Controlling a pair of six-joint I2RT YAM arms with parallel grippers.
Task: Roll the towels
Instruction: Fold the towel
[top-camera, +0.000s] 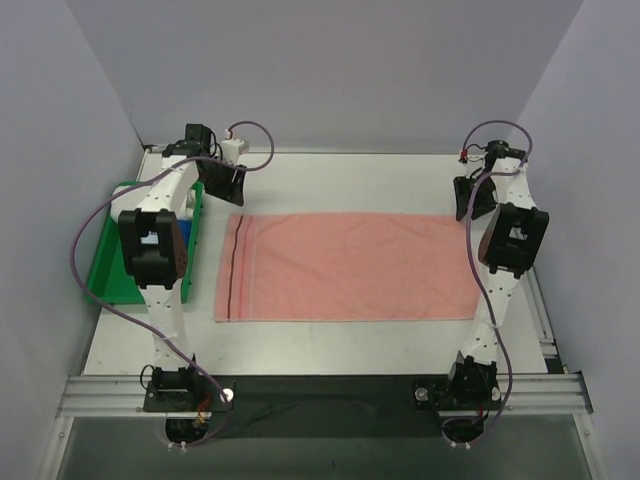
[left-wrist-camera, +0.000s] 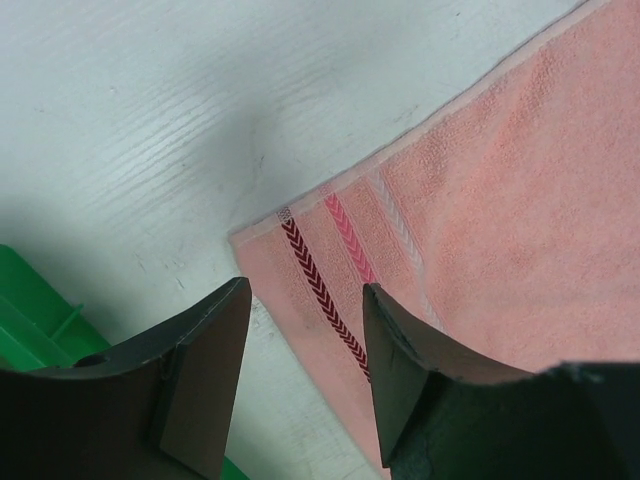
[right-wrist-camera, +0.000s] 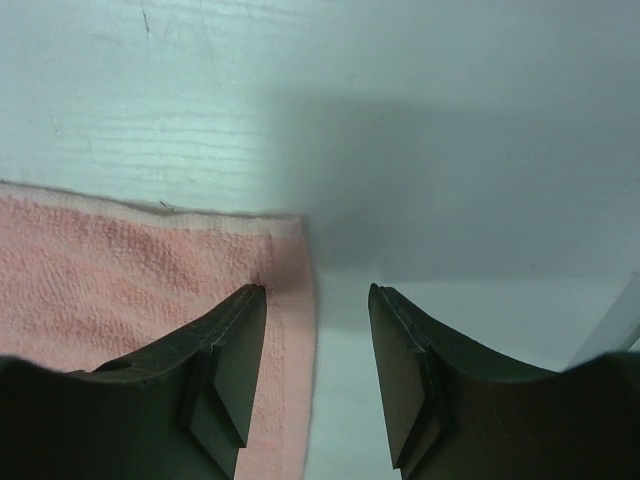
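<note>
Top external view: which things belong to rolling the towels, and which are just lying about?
Part of the job:
flat salmon pink cloth towel with a dark stripe near one end
left gripper, open over its far left corner
right gripper, open over its far right corner

Just lying about:
green plastic bin at the left edge of the white table

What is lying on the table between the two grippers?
A salmon pink towel, spread flat, stretches from under the left gripper to the right gripper, seen in the top view.
</note>
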